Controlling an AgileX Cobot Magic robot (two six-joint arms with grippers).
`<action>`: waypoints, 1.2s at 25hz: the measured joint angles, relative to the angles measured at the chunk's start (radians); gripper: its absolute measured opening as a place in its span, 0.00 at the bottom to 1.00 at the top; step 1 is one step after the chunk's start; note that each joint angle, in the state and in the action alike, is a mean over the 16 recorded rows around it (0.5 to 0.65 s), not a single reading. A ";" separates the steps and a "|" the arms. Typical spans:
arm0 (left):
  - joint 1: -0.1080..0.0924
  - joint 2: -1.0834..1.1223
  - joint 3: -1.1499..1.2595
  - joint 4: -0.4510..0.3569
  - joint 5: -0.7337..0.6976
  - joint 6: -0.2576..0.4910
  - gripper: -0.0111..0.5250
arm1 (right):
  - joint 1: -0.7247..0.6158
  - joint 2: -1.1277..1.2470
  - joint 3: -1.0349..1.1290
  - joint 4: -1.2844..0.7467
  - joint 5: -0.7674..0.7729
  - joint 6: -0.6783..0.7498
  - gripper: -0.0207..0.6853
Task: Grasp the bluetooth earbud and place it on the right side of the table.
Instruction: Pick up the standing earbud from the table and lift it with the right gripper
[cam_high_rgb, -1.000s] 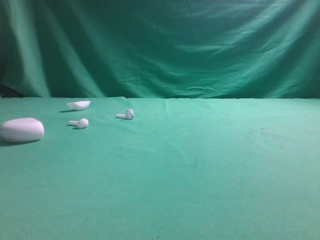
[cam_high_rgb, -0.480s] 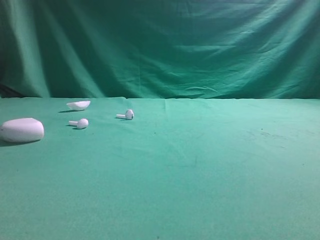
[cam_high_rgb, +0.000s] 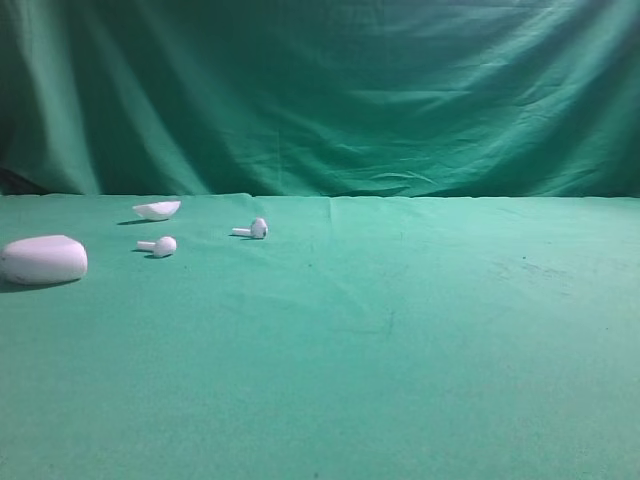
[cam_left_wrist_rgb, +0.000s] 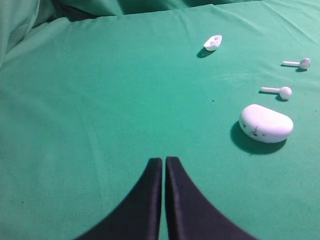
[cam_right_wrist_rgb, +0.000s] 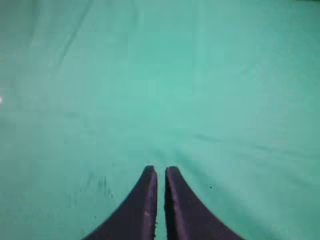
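Two small white earbuds lie on the green table (cam_high_rgb: 400, 350) at the left. One earbud (cam_high_rgb: 159, 246) is nearer the case, the other earbud (cam_high_rgb: 254, 229) lies further right. Both show in the left wrist view, one (cam_left_wrist_rgb: 278, 91) near the case and one (cam_left_wrist_rgb: 299, 63) beyond it. My left gripper (cam_left_wrist_rgb: 164, 161) is shut and empty, well short and left of them. My right gripper (cam_right_wrist_rgb: 160, 170) is shut and empty over bare cloth. Neither gripper shows in the exterior view.
A white pebble-shaped case (cam_high_rgb: 43, 260) lies at the far left, also in the left wrist view (cam_left_wrist_rgb: 265, 123). A shallow white shell (cam_high_rgb: 157, 210) lies behind the earbuds, also in the left wrist view (cam_left_wrist_rgb: 213, 42). A green draped backdrop (cam_high_rgb: 320, 90) rises behind the table.
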 joint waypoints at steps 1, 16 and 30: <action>0.000 0.000 0.000 0.000 0.000 0.000 0.02 | 0.017 0.065 -0.054 0.000 0.044 -0.026 0.12; 0.000 0.000 0.000 0.000 0.000 0.000 0.02 | 0.331 0.873 -0.891 0.003 0.527 -0.254 0.13; 0.000 0.000 0.000 0.000 0.000 0.000 0.02 | 0.439 1.233 -1.279 0.001 0.551 -0.212 0.46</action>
